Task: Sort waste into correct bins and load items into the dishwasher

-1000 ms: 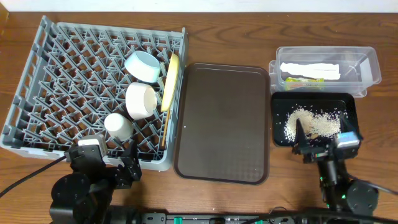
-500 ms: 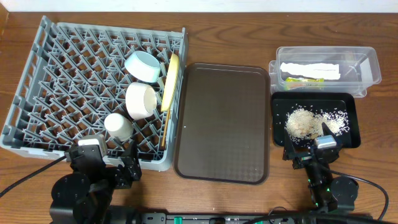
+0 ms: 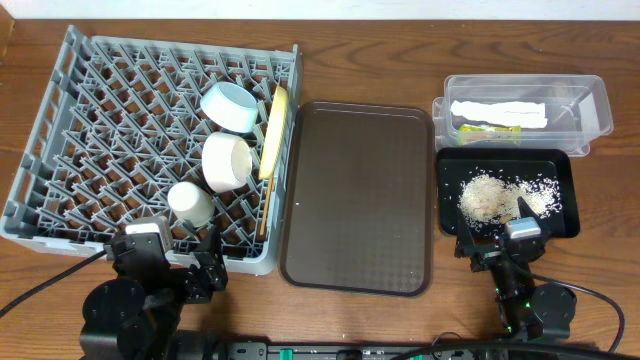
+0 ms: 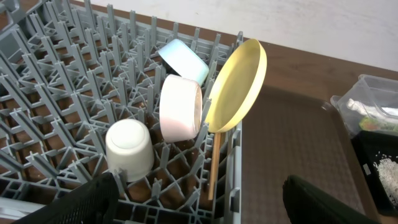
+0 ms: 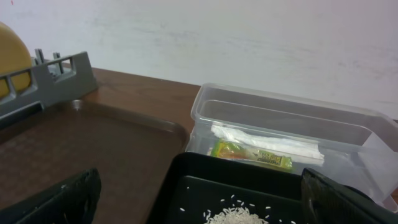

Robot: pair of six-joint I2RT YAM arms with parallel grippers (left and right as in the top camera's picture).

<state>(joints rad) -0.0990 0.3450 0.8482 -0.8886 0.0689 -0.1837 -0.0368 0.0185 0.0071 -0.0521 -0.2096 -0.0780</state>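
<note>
Hovering at the black tray's (image 3: 505, 153) near rim, the right gripper (image 3: 492, 230) is gaping empty; rice scraps (image 3: 488, 196) are lying in that tray just ahead, the left gripper (image 3: 195, 250), also spread, well leftward.

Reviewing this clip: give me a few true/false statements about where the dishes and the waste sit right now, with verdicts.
1. The round yellow plate stands on edge in the large grey plastic dish rack. True.
2. The white bowl lies on the brown serving tray. False: it sits in the rack, off that tray.
3. The whitish rice-like food scraps lie in the shallow black rectangular tray. True.
4. The small green-and-orange wrapper lies in the black tray. False: it is in the clear plastic rectangular tub, beside the white paper napkin.
</note>
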